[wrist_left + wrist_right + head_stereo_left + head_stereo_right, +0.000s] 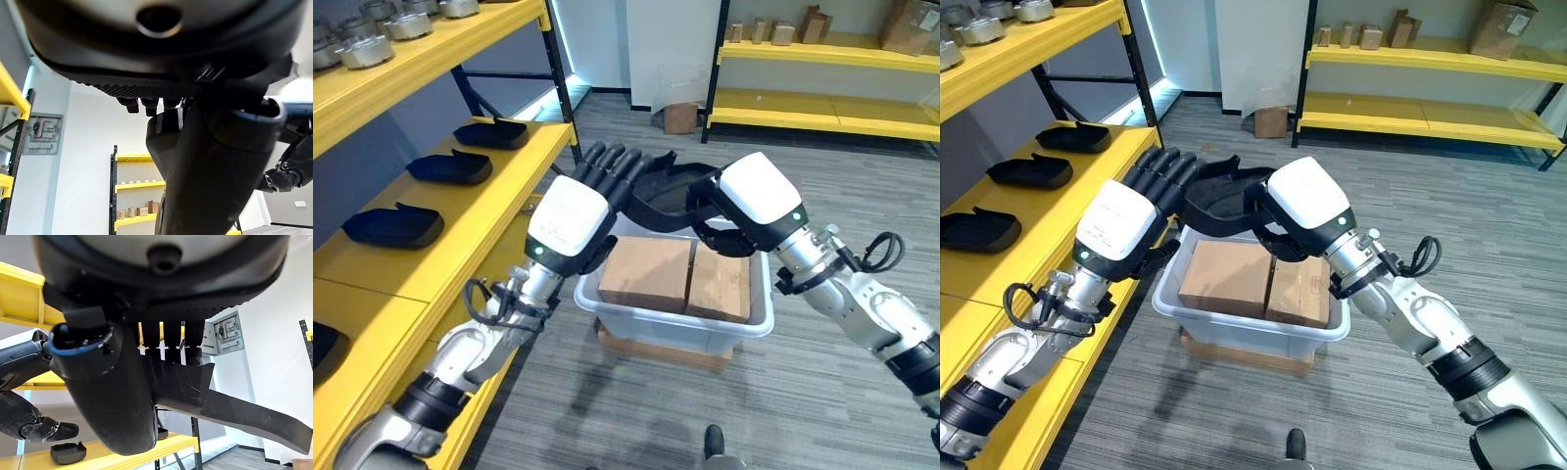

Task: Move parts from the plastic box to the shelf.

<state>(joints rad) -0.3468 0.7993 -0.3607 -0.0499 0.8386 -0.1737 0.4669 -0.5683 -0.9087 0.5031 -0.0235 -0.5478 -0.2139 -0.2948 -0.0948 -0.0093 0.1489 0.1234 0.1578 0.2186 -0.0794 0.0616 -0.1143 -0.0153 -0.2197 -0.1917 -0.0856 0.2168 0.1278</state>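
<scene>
Black molded part (pixel 668 196) is in the air just above the far rim of the plastic box (pixel 666 323), held between both hands. Right hand (pixel 759 204) has its fingers curled over the part's edge, thumb on the other side; the right wrist view shows that clamp clearly. Left hand (pixel 570 223) meets the part from the shelf side with fingers (pixel 612 166) stretched out nearly straight against its end, not wrapped round it.

Clearance: the box stands on the grey floor (pixel 822 392), just beside the front edge of the yellow shelf (pixel 499 211), on top of a flat cardboard base (pixel 661 351). The left forearm runs along that shelf edge, tight. Beyond the box and on the side away from the shelf, the floor is open. A black upright post (pixel 561 78) of the shelf stands just beyond the held part.

Inside the box: two brown cartons (pixel 675 276) side by side, taking up most of the opening. Some print on one carton, too small to read.

Part looks matte black, thin-walled, curved like a shallow scoop with one long tapering end. Four similar black parts (pixel 450 168) lie in a row on the shelf level beside the box, spaced apart. The level above holds metal round parts (pixel 367 49).

A second yellow rack (pixel 822 83) stands well beyond the box, with small cartons on its upper level.
</scene>
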